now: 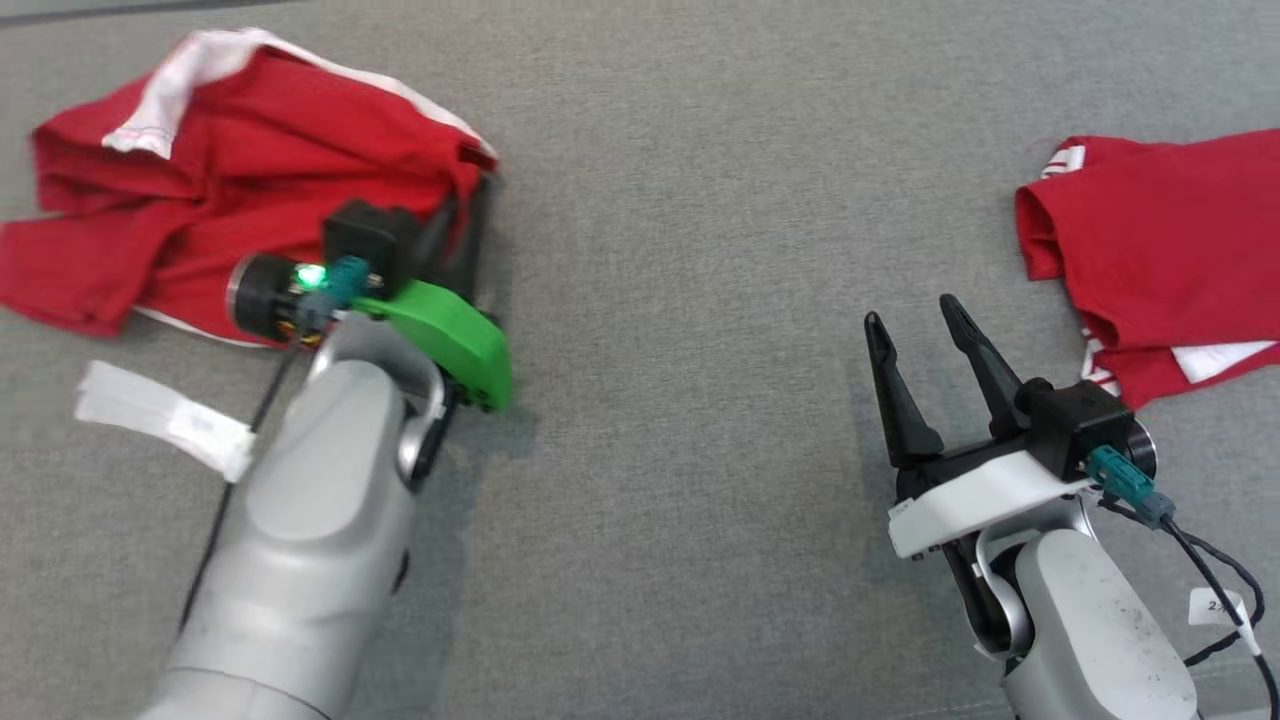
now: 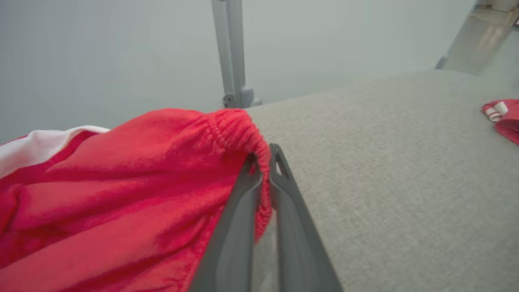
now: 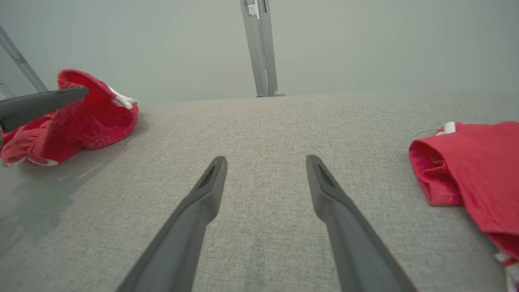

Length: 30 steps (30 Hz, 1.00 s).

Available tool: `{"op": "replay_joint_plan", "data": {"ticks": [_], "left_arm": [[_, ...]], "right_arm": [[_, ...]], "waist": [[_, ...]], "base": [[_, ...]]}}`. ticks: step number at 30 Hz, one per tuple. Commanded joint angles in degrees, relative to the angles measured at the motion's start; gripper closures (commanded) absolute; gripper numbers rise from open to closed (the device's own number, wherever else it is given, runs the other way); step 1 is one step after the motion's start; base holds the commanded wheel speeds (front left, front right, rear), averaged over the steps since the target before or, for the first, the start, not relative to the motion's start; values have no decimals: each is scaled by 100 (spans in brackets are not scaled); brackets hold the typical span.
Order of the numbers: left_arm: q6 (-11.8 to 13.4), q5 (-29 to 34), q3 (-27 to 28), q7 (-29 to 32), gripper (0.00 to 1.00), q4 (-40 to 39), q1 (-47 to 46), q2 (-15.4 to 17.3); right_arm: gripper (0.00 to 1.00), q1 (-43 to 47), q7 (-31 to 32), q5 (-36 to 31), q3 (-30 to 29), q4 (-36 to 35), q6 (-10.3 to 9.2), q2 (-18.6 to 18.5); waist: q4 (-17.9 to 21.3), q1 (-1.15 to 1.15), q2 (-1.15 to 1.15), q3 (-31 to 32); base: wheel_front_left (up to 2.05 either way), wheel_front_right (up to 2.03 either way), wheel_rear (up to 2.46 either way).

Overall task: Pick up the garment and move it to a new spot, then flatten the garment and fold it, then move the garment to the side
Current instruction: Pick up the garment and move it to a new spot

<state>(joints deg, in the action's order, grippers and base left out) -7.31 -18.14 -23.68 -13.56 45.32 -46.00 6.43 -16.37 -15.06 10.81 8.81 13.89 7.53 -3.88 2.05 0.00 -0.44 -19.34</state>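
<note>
L pincer [image 2: 264, 158] is clenched on the red garment [image 1: 250, 170], its two dark fingers pinching the gathered elastic edge at the garment's right-hand side, w/ red cloth squeezed btwn the tips. The garment sits crumpled in a heap at the far left of the grey table [image 1: 700, 300], white trim showing along its top and lower edges, most of it resting on the table. The L arm reaches over the heap's near side, green wrist cover [image 1: 450, 335] just off the cloth's lower right corner. A white tag sticks out from the L arm's cable, just below the heap and not touching it. R pincer [image 1: 912, 310] is released, fingers spread wide and pointing away from the robot, nothing btwn them, over bare grey cloth at centre-right. A second red garment [image 1: 1170, 230] w/ white stripes lies folded at the far right, near the R pincer but apart from it, and well apart from the first heap. A pale metal post [image 2: 231, 52] stands behind the table's far edge.
</note>
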Motion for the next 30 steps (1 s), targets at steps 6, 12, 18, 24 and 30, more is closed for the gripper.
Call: {"op": "replay_joint_plan", "data": {"ticks": [6,12,18,24,30], "left_arm": [[-18,-761,-979,315,100,-564,653,-328],[158,-1620,-1960,322,100,-1180,948,-328],[705,-1818,-2388,-15,0,-1050,671,-336],[977,-1712,-2236,-165,0,-1002,502,-335],[1191,-1304,-1596,-162,0,-1311,878,-151]], "right_arm": [[0,187,-14,119,-154,71,-8,71],[0,231,-14,128,-165,103,-8,89],[0,203,-14,252,-91,104,-8,90],[0,257,-15,230,-153,66,-8,91],[0,302,-14,169,-176,60,-8,89]], "waist": [[973,0,44,344],[1312,0,44,414],[1402,0,44,429],[1129,0,44,523],[828,0,44,698]], "base": [[0,0,0],[0,0,0],[0,0,0],[0,0,0],[0,0,0]]}}
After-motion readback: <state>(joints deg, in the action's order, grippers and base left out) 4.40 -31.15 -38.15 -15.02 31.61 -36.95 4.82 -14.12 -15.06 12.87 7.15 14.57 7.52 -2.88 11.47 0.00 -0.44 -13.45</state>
